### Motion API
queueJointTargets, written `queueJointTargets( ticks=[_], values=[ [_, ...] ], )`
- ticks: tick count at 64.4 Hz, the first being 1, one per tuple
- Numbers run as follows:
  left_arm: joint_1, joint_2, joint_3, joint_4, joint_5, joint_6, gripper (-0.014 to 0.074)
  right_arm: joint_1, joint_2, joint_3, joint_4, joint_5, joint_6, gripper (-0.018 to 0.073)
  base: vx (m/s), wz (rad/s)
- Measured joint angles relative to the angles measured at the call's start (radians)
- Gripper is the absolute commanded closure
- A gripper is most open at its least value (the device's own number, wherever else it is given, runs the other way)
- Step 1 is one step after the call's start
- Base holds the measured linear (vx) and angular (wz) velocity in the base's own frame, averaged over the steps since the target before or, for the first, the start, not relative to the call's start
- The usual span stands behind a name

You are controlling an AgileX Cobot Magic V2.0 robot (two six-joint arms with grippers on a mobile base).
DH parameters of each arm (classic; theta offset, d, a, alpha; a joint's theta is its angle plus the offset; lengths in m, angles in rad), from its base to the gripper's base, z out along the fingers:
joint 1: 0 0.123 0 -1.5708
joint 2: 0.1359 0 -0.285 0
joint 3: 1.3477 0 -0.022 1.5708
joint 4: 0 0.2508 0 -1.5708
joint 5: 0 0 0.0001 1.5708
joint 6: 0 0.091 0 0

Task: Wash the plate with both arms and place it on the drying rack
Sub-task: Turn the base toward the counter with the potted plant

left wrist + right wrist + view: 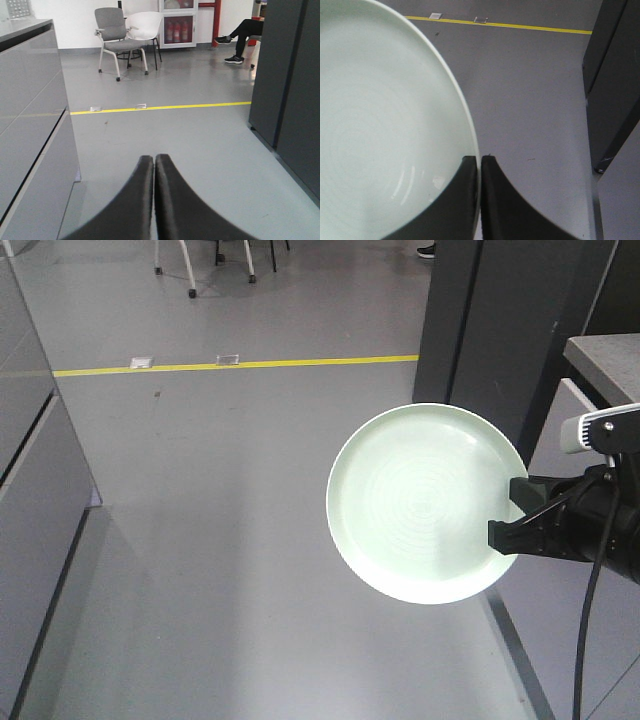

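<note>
A pale mint-green plate [422, 502] hangs in the air above the grey floor, its face turned toward the front camera. My right gripper [506, 522] is shut on its right rim; the wrist view shows the rim of the plate [385, 125] pinched between the two black fingers of that gripper [480, 161]. My left gripper [154, 159] is shut with nothing in it and points out over the floor; it is outside the front view. The drying rack is out of view.
Grey cabinet fronts [35, 490] line the left side. A dark tall cabinet [500, 320] and a grey counter corner [605, 350] stand at the right. A yellow floor line [235, 365] crosses ahead. Two chairs [125, 35] and a seated person [242, 37] are far back.
</note>
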Motion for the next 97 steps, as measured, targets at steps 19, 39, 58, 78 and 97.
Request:
queueJointTargets(
  ticks=[19,39,58,78,97],
  values=[
    [0.0,0.0,0.0,0.0,0.0,0.0,0.0601,0.0,0.0,0.0,0.0,0.0,0.0,0.0568,0.1,-0.18],
    [0.0,0.0,0.0,0.0,0.0,0.0,0.0601,0.0,0.0,0.0,0.0,0.0,0.0,0.0568,0.1,-0.22],
    [0.0,0.0,0.0,0.0,0.0,0.0,0.0601,0.0,0.0,0.0,0.0,0.0,0.0,0.0568,0.09,-0.25],
    [0.0,0.0,0.0,0.0,0.0,0.0,0.0601,0.0,0.0,0.0,0.0,0.0,0.0,0.0568,0.08,-0.25],
    [0.0,0.0,0.0,0.0,0.0,0.0,0.0601,0.0,0.0,0.0,0.0,-0.003,0.0,0.0568,0.06,-0.21]
  ],
)
